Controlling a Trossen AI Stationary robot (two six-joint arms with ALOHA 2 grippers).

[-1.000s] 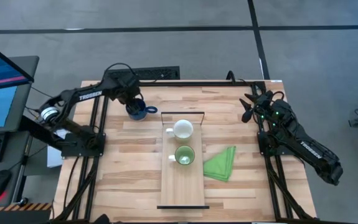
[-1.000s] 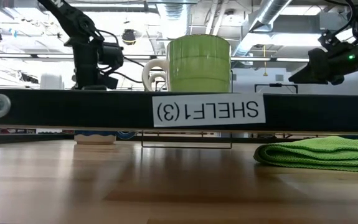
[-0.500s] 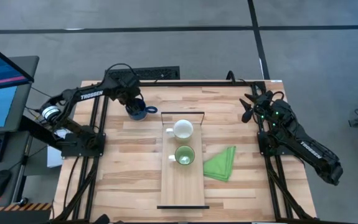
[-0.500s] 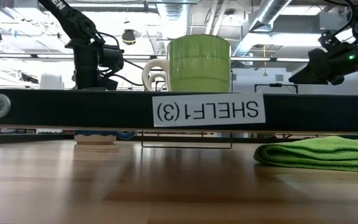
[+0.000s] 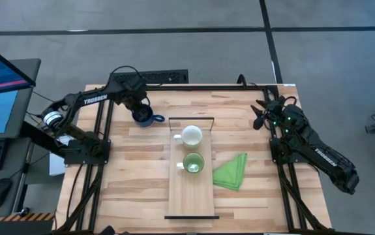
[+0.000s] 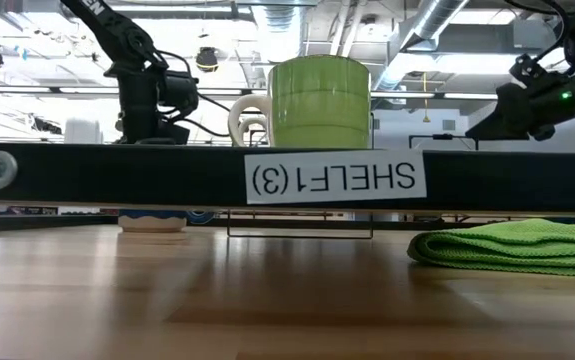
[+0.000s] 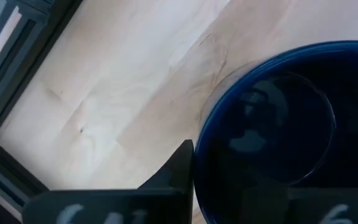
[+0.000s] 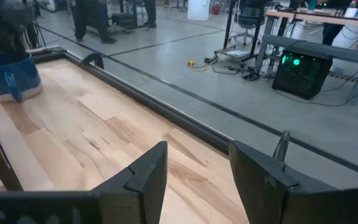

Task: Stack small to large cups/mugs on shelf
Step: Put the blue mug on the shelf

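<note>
The dark blue mug [image 5: 145, 118] stands on the tabletop at the far left, its handle [image 5: 159, 119] turned toward the shelf. My left gripper [image 5: 139, 109] points down onto it and is shut on it. On the light-wood shelf [image 5: 190, 196] stand the white mug [image 5: 192, 135] and, nearer, the light green mug [image 5: 193, 162], each upright on its base. My right gripper [image 8: 194, 179] hangs open over the table's far right corner [image 5: 260, 112], with nothing between its fingers. My left gripper comes from above, pointing steeply down, at the blue mug's wall on the side away from the handle. One finger [image 7: 177, 173] lies against the outside of the rim [image 7: 205, 134]; the other is lost in the dark inside. The mug stands upright on the table [image 6: 152, 221].
A folded green cloth [image 5: 231, 171] lies on the table right of the shelf. The shelf's thin black frame [image 5: 191, 120] rises at its far end, close to the blue mug. A black bar labelled SHELF1(3) [image 6: 117, 175] crosses the low view. Bare wood lies at near left [image 5: 135, 189].
My left gripper has shut on the blue mug's wall while its arm kept its place. The mug still stands on the table in the same spot.
</note>
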